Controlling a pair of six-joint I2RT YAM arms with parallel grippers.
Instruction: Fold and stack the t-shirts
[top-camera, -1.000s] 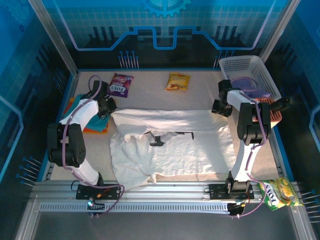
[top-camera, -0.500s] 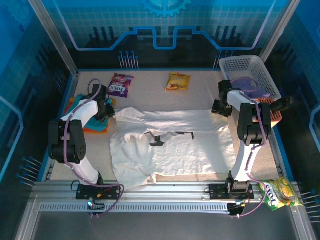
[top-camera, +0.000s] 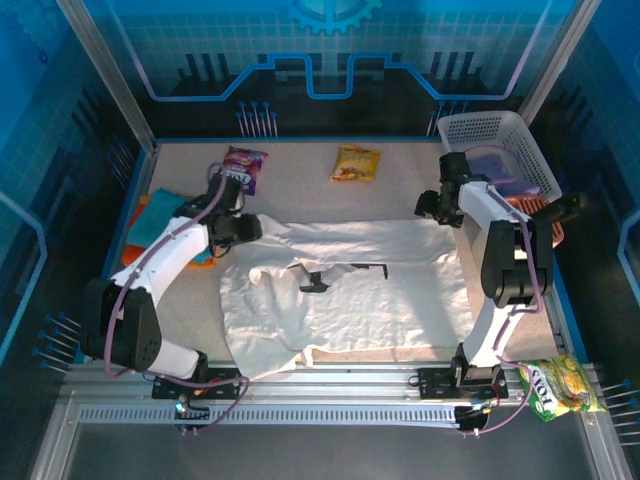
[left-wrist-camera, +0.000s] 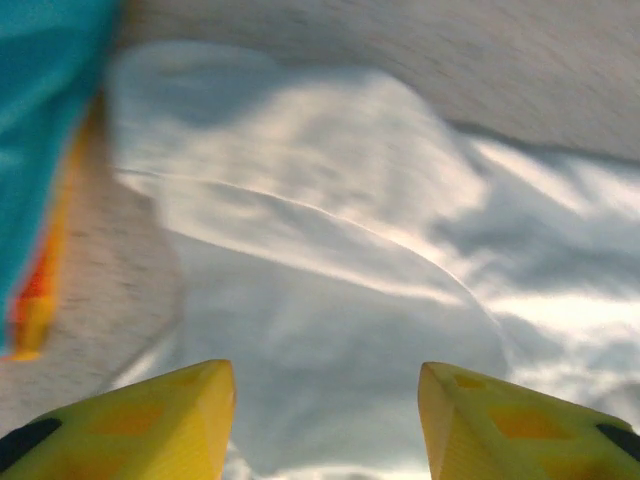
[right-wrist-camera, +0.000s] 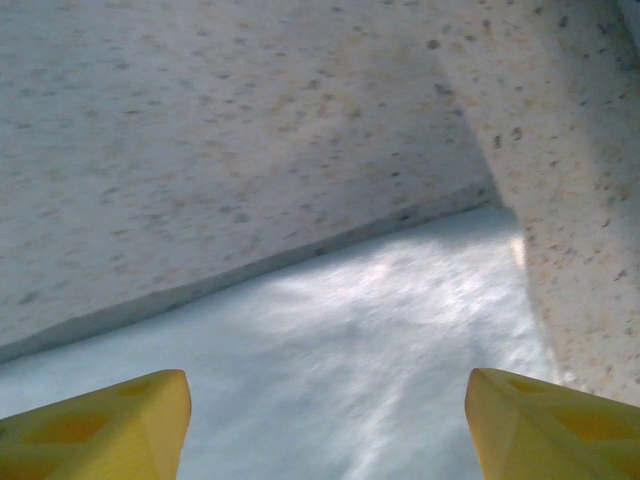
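Top view: large white t-shirt lies spread across the middle of the surface, wrinkled. Its near-left part is rumpled, w/ small dark marks near its centre.

L gripper sits at the shirt's far-left corner, arm reaching in from the left edge. Wrist cam: L gripper has its yellow fingers moderately apart, nothing between them. White cloth is bunched in soft folds right below. Can't tell if the tips touch the cloth.

R gripper is at the shirt's far-right corner, just beside the basket. Wrist cam: R gripper is spread wide, fingers at the frame's bottom corners, gap empty. Flat white cloth is under it, w/ the shirt's straight edge running against bare speckled surface. Contact w/ cloth: can't tell.

Folded teal t-shirt lies on the orange one at the left edge, just beside the L arm. On the L wrist cam, teal and orange run along the left border, near the white cloth.

Other items: purple packet and yellow packet sit near the far edge. A yellow-green packet rests at the near-right corner, on the rail.
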